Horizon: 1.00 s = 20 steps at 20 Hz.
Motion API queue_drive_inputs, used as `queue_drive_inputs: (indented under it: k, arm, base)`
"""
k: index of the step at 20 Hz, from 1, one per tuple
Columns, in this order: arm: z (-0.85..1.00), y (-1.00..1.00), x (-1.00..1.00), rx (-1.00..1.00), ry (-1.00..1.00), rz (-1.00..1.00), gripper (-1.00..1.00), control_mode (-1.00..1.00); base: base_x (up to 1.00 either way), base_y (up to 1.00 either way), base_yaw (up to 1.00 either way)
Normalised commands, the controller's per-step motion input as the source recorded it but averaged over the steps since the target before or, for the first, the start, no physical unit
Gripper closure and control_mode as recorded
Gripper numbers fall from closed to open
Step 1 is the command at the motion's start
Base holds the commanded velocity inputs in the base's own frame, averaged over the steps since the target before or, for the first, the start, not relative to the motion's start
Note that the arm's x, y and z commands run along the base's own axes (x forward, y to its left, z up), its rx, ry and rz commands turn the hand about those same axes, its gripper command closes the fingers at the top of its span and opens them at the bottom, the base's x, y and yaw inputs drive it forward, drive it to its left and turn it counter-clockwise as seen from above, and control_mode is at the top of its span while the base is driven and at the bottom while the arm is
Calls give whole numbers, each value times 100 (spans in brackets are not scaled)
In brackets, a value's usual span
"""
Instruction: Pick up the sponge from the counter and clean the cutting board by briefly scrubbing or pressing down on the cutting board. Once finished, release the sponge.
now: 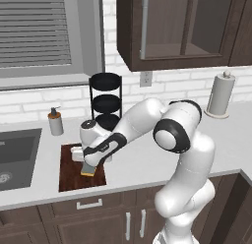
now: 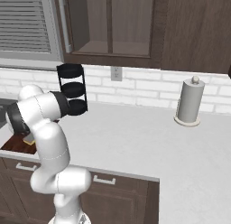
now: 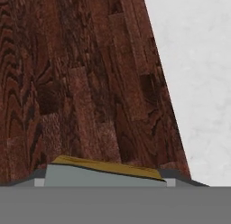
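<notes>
Sponge (image 1: 89,169) sits pinched in the end effector (image 1: 90,165), down over the cutting board (image 1: 69,174) on the counter (image 1: 147,164); contact with the wood can't be confirmed. Likely light, soft, squashy: the side grip looks right, and pressing should compress it. Small block, grey-green top, yellow base layer. Board is flat, dark reddish-brown, streaky grain, much larger.
</notes>
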Motion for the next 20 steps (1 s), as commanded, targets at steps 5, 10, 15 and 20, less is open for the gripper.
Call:
queue_drive_inputs:
  k: [5,10,15,20]
  arm:
    - [-59,-27,-42,0,0,2,100,-100]
    - [-46,-22,-73,0,0,2,100,-100]
    - [-37,-16,-79,0,0,0,100,-100]
    - [-47,-5,-57,0,0,1,100,-100]
  base:
    - [0,0,0]
    - [0,0,0]
    - [0,0,0]
    - [0,0,0]
